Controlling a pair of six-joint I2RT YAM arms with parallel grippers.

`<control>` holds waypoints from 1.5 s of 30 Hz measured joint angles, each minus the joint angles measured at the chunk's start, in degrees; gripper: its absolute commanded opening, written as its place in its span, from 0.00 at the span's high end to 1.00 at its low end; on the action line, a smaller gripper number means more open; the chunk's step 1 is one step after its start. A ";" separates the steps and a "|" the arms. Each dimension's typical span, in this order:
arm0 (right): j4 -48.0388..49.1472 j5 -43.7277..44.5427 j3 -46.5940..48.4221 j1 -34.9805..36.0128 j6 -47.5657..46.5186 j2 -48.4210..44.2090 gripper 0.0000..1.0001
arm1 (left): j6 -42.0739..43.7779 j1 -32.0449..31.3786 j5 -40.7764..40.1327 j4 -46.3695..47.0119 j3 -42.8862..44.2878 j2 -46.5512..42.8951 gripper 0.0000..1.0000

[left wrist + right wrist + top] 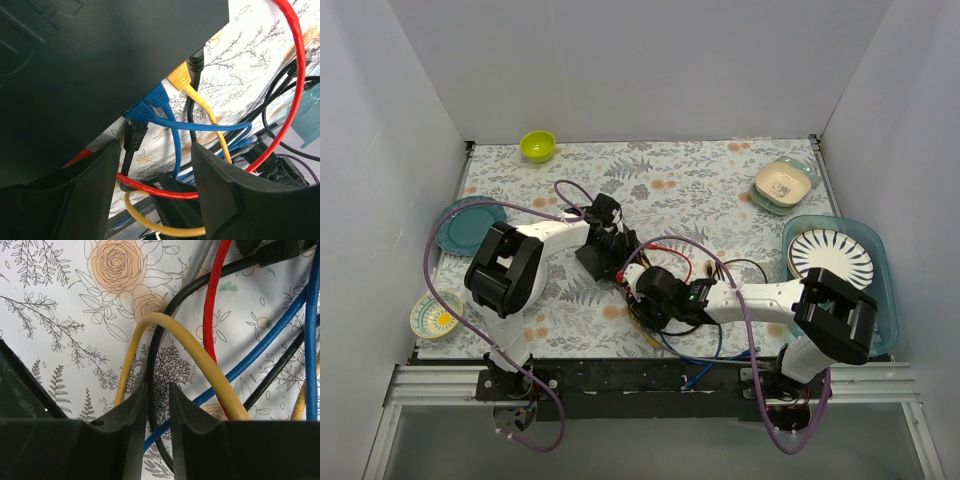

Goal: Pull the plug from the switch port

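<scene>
Left gripper point(155, 150) fingers point(75, 195) stand wide apart just beside the switch point(100, 60) and its yellow plug point(179, 76); right gripper point(157, 390), near the switch, is nearly closed over a black cable point(152, 365)

**Flat dark grey-black rectangular switch box point(100, 60) with plugs along one edge**
The box fills the frame from 9 to 12 o'clock. Running from 1 towards 8 o'clock, its lower edge carries a small black plug point(196, 60), a yellow plug point(179, 77), two blue plugs point(142, 112) and a second black plug point(134, 136). A thick red cable point(297, 75) arcs down the 3 o'clock side over the white floral cloth point(240, 60). The left gripper point(155, 150) has its dark fingers point(75, 200) spread apart at 7 and 5 o'clock, with cables between them.
</scene>
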 measured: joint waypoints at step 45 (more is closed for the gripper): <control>-8.11 7.17 27.52 -25.22 13.75 3.43 0.99 | -9.01 9.01 -14.88 9.31 10.82 -11.34 0.41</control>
